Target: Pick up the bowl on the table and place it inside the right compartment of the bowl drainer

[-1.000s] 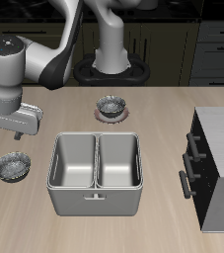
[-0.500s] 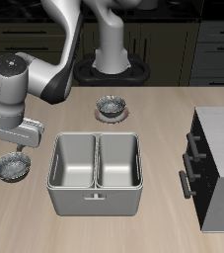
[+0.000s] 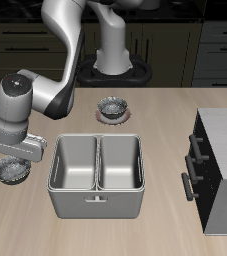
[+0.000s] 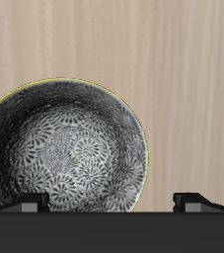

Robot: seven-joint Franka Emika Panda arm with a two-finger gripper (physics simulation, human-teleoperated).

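The bowl [image 3: 9, 174] sits on the table beside the bowl drainer [image 3: 97, 207], only its back edge covered by my gripper [image 3: 13, 160], which hangs just above it. In the wrist view the bowl [image 4: 69, 148] looms large, with a dark patterned inside and a thin pale rim. My gripper [image 4: 112, 203] is open with nothing held. One fingertip [image 4: 30, 203] is over the bowl's inside and the other [image 4: 194, 201] is over bare table, so one side of the bowl's rim lies between them. The drainer's two wells hold nothing.
A like bowl on a pale saucer [image 3: 113, 108] stands farther back, near the robot's base. A grey cabinet with a dark front [image 3: 221, 168] stands on the drainer's other side. My arm arches above the table behind the drainer.
My gripper has come down and moved toward the table's front edge, ending close over the bowl. The bowl and the drainer have not moved.
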